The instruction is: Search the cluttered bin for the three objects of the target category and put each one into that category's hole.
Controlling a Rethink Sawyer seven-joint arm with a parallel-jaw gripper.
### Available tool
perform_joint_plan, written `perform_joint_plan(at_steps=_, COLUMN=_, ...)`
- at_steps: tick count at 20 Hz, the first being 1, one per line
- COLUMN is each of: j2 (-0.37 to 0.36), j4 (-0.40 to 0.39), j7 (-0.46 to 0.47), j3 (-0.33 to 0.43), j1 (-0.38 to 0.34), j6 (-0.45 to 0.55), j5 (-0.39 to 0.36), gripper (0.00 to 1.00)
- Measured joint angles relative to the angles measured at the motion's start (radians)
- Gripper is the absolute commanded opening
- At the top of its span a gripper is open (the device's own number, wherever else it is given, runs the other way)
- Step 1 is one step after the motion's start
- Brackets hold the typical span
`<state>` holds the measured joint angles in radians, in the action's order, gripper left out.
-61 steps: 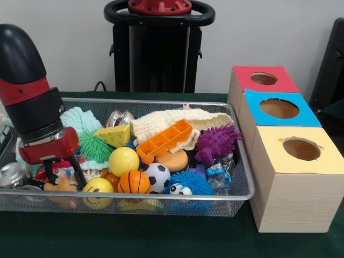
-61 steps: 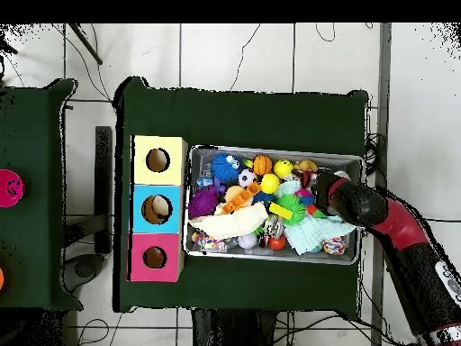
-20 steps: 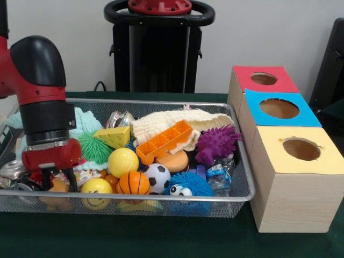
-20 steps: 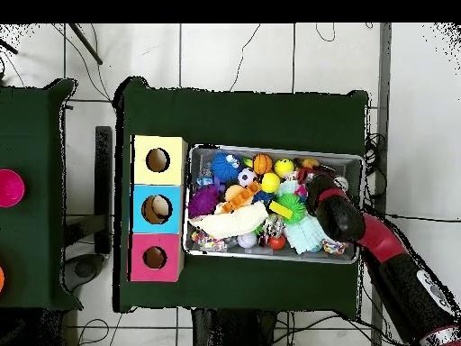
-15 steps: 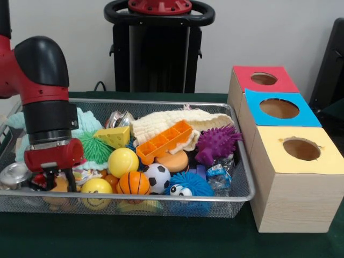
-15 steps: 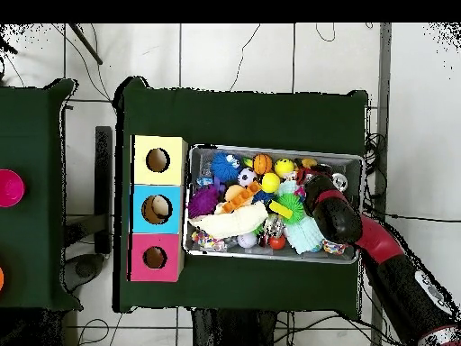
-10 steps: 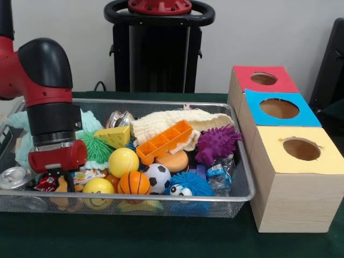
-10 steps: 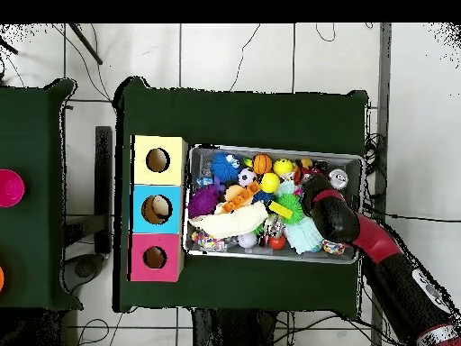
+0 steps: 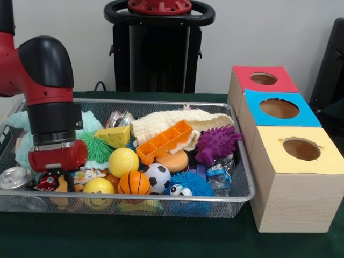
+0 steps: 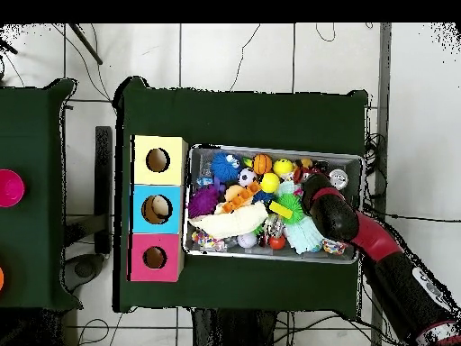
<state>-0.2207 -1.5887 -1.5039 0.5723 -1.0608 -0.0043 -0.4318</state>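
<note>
Balls, probably the target category, lie together near the bin's point(image 9: 161, 198) front wall: a yellow ball point(image 9: 123, 162), a basketball point(image 9: 133, 183) and a soccer ball point(image 9: 157, 177), all still far from the three holed boxes point(image 9: 293, 177) at the right. The end effector point(image 9: 58, 180) is low in the left end of the bin, probably to dig in the clutter there; whether it is open or closed I cannot tell.

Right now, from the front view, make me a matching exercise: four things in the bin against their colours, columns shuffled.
Things:
1. spiky ball
2. cheese wedge
3. divided tray
4. fuzzy ball with eyes

Colours:
A. orange
B. blue
C. purple
D. yellow

Pairs: 1-C, 2-D, 3-A, 4-B
</note>
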Motion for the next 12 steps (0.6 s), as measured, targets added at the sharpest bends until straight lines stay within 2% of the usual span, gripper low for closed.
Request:
perform_joint_plan(at_steps=6, j2=-0.049, j4=-0.014, j7=0.0, j3=-0.048, j1=0.041, j6=0.0, j5=0.01, gripper=0.0)
perform_joint_plan(at_steps=12, j2=-0.138, j4=-0.077, j7=-0.003, j3=-0.095, j1=0.081, j6=-0.008, j5=0.024, gripper=0.0)
